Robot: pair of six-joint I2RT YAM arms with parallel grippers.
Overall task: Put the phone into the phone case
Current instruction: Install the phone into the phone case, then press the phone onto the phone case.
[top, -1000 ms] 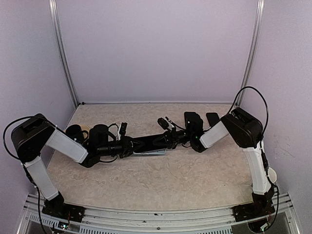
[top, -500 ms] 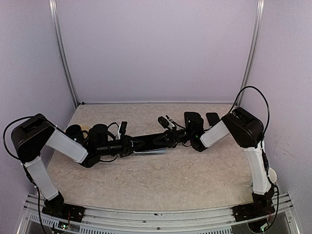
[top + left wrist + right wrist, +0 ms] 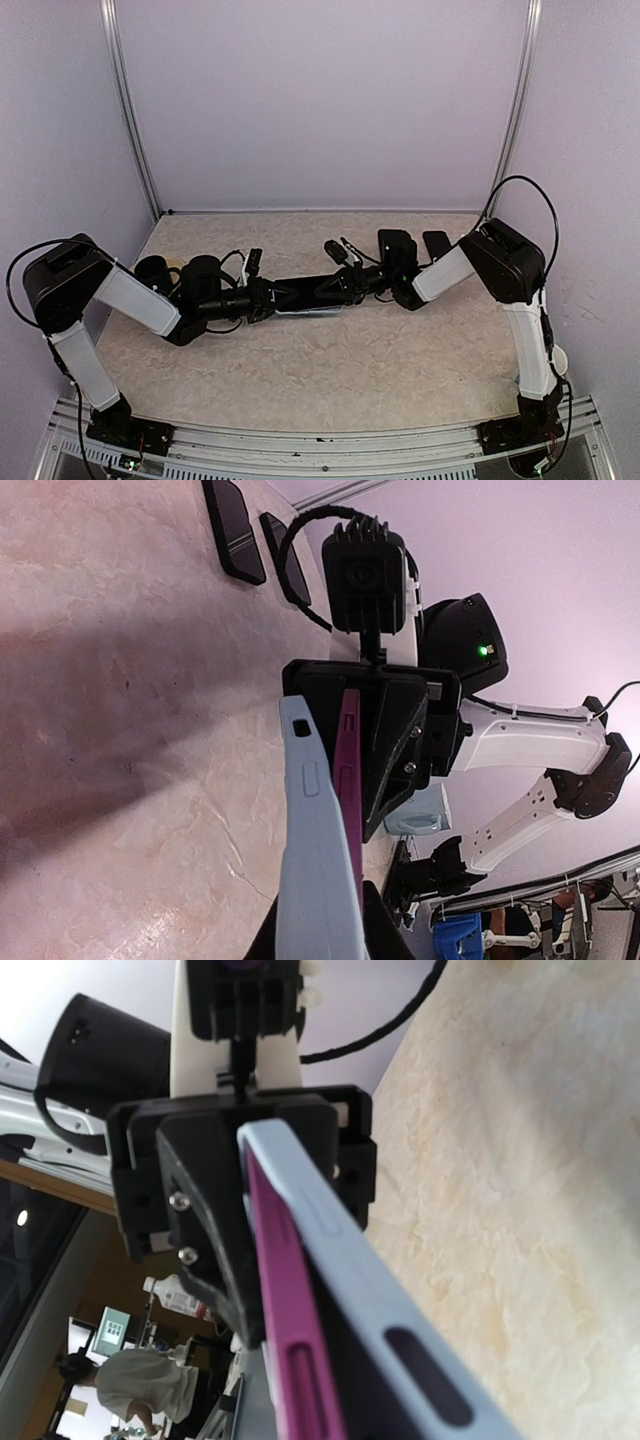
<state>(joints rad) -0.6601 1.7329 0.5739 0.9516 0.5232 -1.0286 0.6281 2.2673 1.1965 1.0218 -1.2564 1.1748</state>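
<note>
The left gripper (image 3: 275,297) reaches in low over the desk (image 3: 330,380) at mid-width. Its jaws are clamped across one end of the light blue phone case (image 3: 315,860), with the magenta phone (image 3: 350,780) lying against it. Both are held on edge, just above the desk, between the two arms.

The case looks like a light, bendy shell whose lips should flex. The phone is probably a stiff, smooth slab, heavier and apt to slip. Gripping the ends or long edges would be best, since that leaves the corners free to seat.

The right gripper (image 3: 338,288) meets the far end. I cannot tell whether it pinches the pair or stands slightly apart.

The top camera shows the phone's broad black face above a thin pale strip. The wrist cameras show both colours and the case's button cut-outs, and that the phone is not fully seated.
</note>
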